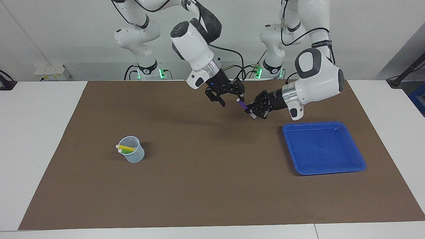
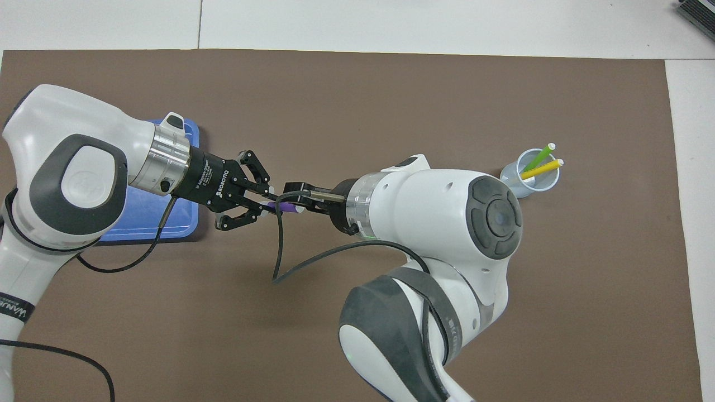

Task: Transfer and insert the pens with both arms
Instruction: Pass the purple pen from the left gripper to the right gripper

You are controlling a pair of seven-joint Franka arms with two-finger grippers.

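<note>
Midair over the brown mat (image 1: 199, 186), clenched in the left hand (image 1: 251, 111) (image 2: 262, 204): purple pen (image 1: 243, 105) (image 2: 286, 206). Gripped low on the barrel, near the lower whitish end. Runs with its long axis roughly along the table's (image 1: 40, 132) length as seen from overhead, and slants in the facing view. Points its free upper whitish end up and toward the right arm's end of the table, straight at the right hand (image 1: 231, 99) (image 2: 296, 200).

Reaches in from the left arm's end with the left forearm slanting down, wrist just clear of the corner of the blue tray (image 1: 323, 147) (image 2: 139, 218). Comes down at a slant with the right forearm, wrist angled toward the left hand, black cable looping beneath it. Meets the pen's free end with the right hand released, fingers (image 1: 221, 102) parted, one to each side of the tip. Cannot tell whether either finger touches the pen.

Elsewhere: stands on the mat toward the right arm's end of the table, well apart from both hands, a clear cup (image 1: 134, 156) (image 2: 525, 187). Holds the green pen (image 1: 125, 151) (image 2: 537, 158) and the yellow pen (image 1: 127, 148) (image 2: 540, 169), both leaning side by side against the rim. Show their whitish ends up and out over the lip.
</note>
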